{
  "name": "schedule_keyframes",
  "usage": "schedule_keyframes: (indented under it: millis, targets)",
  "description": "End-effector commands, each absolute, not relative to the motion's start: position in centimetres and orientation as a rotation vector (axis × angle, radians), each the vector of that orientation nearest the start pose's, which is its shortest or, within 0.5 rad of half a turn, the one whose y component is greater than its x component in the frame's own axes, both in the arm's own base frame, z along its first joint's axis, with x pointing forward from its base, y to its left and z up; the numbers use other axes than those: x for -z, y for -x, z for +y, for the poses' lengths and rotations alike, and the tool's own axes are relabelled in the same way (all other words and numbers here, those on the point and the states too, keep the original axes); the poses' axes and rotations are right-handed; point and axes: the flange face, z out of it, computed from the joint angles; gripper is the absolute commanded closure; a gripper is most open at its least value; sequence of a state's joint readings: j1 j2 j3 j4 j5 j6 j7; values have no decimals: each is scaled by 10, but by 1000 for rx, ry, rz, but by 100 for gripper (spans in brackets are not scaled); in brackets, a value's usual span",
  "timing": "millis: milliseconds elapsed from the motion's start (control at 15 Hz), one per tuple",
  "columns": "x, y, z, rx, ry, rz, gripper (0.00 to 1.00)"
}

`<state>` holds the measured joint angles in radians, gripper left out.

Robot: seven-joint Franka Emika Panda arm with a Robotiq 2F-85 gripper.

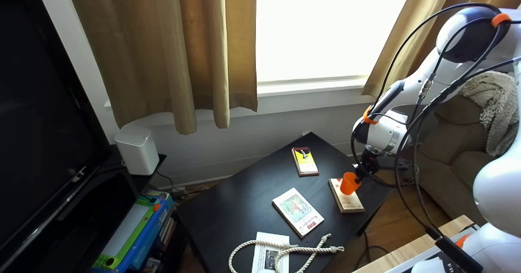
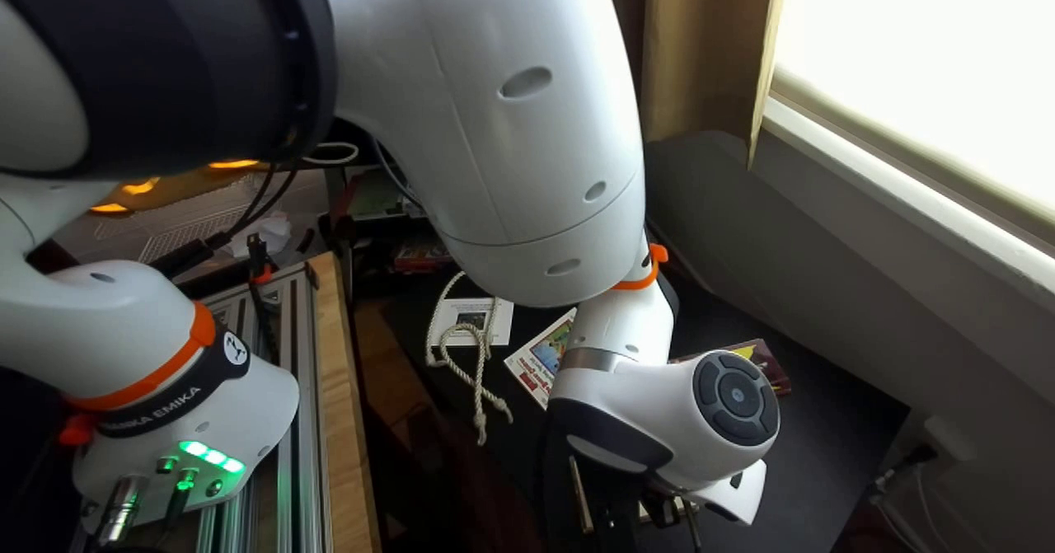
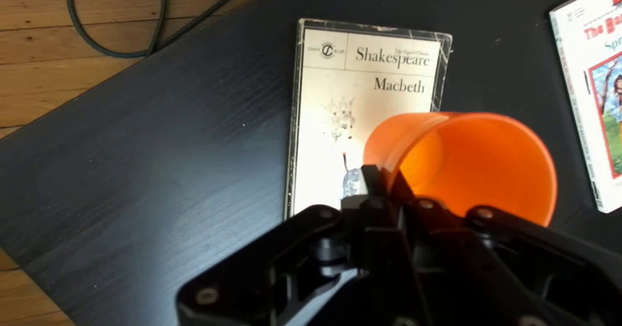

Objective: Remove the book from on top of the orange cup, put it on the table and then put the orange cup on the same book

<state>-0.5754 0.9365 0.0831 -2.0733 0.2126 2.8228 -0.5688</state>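
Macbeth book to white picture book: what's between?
Only bare table in an exterior view; in the wrist view, the orange cup covers part of that gap.

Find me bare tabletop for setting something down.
Widest on the table: between the illustrated book, the rope and the wall-side edge. In the wrist view, also left of the Macbeth book. Crowded: rope over the white sheet; over Macbeth, the pincer gripping the orange cup.

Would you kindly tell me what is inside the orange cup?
In the wrist view, one finger of the pincer is inside the orange cup; otherwise only bare orange wall and bottom show. The part behind the pincer is covered and cannot be seen.
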Motion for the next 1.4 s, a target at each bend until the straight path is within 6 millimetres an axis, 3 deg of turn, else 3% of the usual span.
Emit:
schedule_keyframes:
  millis: [0, 667, 733, 800, 933, 1333]
  targets:
    - [51, -431, -241, -164, 2924, 297, 99]
    - [66, -417, -257, -178, 2916, 418, 99]
    - [66, -417, -258, -165, 2922, 431, 70]
    - [66, -417, -259, -162, 2922, 442, 69]
    - [63, -418, -260, -149, 2923, 453, 56]
    - [40, -427, -261, -89, 2948, 465, 10]
